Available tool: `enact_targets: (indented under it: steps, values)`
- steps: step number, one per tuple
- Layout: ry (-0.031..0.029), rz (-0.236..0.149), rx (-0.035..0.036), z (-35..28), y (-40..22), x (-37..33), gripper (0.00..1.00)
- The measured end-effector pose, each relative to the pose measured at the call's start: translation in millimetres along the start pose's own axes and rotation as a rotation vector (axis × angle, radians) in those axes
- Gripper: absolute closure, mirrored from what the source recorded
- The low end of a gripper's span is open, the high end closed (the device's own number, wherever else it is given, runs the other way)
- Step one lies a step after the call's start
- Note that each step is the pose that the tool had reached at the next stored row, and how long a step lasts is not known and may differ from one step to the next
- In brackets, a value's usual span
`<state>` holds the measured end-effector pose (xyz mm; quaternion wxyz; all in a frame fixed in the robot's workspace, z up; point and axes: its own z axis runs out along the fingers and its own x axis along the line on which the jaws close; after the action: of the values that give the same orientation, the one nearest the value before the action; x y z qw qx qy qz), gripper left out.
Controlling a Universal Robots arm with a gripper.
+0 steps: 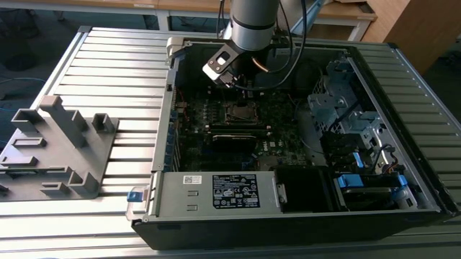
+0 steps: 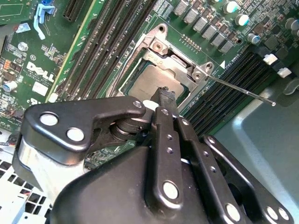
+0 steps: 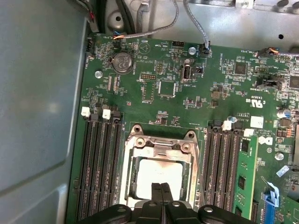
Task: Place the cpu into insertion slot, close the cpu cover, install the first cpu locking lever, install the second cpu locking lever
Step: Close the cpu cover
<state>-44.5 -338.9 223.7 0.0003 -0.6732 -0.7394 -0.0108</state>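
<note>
Exterior view: gripper [image 1: 238, 86] hangs inside the open computer case [image 1: 162, 135], above the socket [image 1: 241, 111] and toward its far side.
Second wrist view: fingers [image 2: 163, 100] clenched together, grasping nothing, tip over the cpu [image 2: 147, 81]. The cpu lies seated under the cpu cover [image 2: 180, 65], which appears lowered. Locking lever [image 2: 243, 91] stands free.
First wrist view: memory slots [image 3: 100, 168] flank the socket.
Judgement: lever stage. Bear on the wire, never the chip, and keep the cover flat.

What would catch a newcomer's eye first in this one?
The arm reaches down into the open computer case in the exterior view's middle. In both wrist views the shut gripper hangs right over the silvery cpu, framed by the cpu cover. A thin lever juts out beside it in the second wrist view.
</note>
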Motion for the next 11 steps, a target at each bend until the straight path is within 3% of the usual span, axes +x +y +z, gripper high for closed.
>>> enact_targets:
  steps: [5,11]
  values:
    - [0.0011,-0.070,0.0010,0.1,0.0,0.0,0.89]
    - [0.0011,-0.081,0.0012,0.1,0.0,0.0,0.89]
